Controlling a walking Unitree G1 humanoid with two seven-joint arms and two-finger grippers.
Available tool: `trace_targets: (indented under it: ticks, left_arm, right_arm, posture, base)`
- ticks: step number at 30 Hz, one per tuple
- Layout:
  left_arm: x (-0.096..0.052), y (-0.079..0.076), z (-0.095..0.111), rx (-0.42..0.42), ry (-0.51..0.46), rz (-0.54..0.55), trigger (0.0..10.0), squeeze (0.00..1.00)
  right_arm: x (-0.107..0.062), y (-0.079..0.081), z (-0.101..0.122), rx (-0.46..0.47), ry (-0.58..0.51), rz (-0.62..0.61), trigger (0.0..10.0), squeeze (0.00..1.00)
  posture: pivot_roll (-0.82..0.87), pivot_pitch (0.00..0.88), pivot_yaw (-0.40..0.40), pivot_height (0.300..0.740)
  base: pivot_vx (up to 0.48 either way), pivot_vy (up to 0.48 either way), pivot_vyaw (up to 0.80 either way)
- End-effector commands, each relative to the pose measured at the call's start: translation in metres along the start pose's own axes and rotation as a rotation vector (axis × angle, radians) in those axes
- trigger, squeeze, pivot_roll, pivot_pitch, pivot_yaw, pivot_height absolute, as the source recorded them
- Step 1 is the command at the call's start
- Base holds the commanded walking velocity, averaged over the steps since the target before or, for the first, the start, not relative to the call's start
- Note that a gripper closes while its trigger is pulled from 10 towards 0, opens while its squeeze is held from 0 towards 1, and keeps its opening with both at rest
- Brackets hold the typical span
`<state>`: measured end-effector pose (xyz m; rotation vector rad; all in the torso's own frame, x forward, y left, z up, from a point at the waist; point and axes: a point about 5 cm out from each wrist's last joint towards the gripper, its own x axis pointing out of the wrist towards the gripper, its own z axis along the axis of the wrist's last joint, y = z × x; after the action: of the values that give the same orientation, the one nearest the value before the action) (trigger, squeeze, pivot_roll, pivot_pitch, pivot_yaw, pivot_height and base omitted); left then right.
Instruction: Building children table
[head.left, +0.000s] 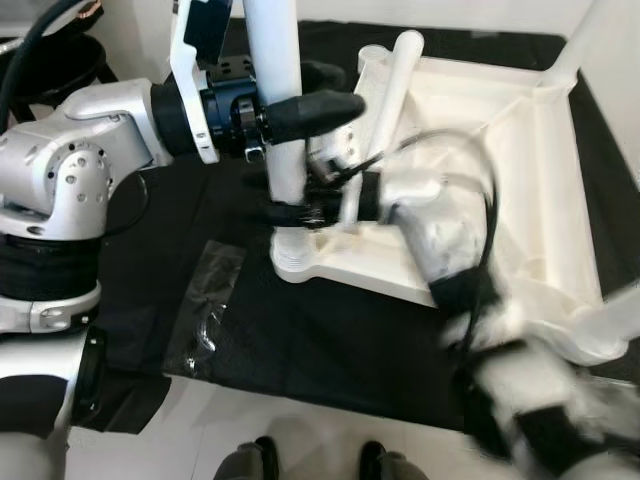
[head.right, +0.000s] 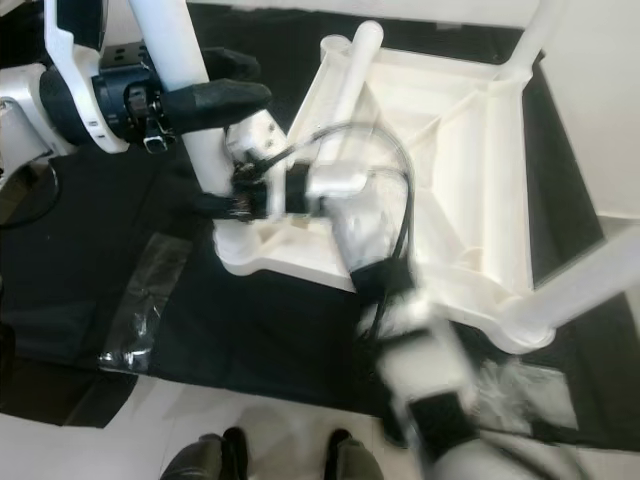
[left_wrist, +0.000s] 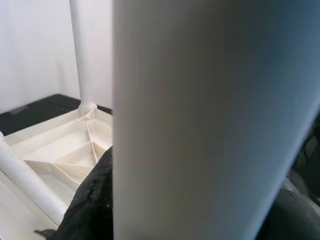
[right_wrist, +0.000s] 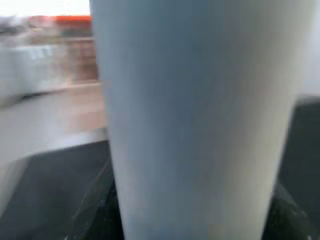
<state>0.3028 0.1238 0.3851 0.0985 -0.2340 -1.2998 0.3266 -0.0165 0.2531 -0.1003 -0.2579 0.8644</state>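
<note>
A white children's table (head.left: 500, 150) lies upside down on a black mat. A white table leg (head.left: 282, 150) stands upright in its near-left corner socket (head.left: 295, 255). My left gripper (head.left: 300, 95) is shut around this leg high up, one black finger (head.left: 320, 108) in front of it. My right gripper (head.left: 300, 208) holds the same leg low down, just above the socket; that arm is blurred. In the wrist views the leg (left_wrist: 210, 120) (right_wrist: 200, 120) sits close between dark fingers. A second leg (head.left: 388, 105) leans loose against the table's left rim.
Two more legs stand at the far-right corner (head.left: 575, 45) and the near-right corner (head.left: 612, 318). A strip of clear tape (head.left: 205, 300) lies on the black mat (head.left: 320, 350). A person's feet (head.left: 250, 462) are on pale floor at the mat's near edge.
</note>
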Motion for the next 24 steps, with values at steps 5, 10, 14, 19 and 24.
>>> trace_targets:
  ticks: [5,10,14,19,24]
  left_arm:
    - [0.015,-0.015,0.007,0.041,-0.017,-0.132,10.0,0.0]
    - [0.016,-0.015,0.008,0.051,-0.019,-0.129,10.0,0.0]
    - [0.016,-0.015,0.009,0.055,-0.022,-0.13,2.2,0.0]
    - [0.014,-0.016,0.01,0.056,-0.017,-0.149,0.0,0.0]
    - [0.015,-0.016,0.01,0.06,-0.019,-0.16,0.0,0.0]
  right_arm:
    - [-0.023,0.013,-0.066,0.143,0.298,-0.249,0.0,0.0]
    - [-0.011,0.003,-0.056,0.117,0.246,-0.267,0.0,0.0]
    - [-0.005,0.001,-0.05,0.106,0.218,-0.253,0.0,0.0]
    - [-0.007,-0.002,-0.032,0.073,0.2,-0.292,10.0,0.0]
    - [-0.004,-0.03,0.002,0.059,0.07,-0.172,10.0,1.0]
  posture:
    - [0.03,0.26,0.048,0.74]
    - [0.03,0.254,0.045,0.74]
    - [0.04,0.251,0.046,0.74]
    - [0.04,0.251,0.05,0.74]
    - [0.05,0.247,0.049,0.74]
  base:
    - [0.0,0.0,0.0]
    - [0.0,0.0,0.0]
    - [0.0,0.0,0.0]
    - [0.0,0.0,0.0]
    - [0.0,0.0,0.0]
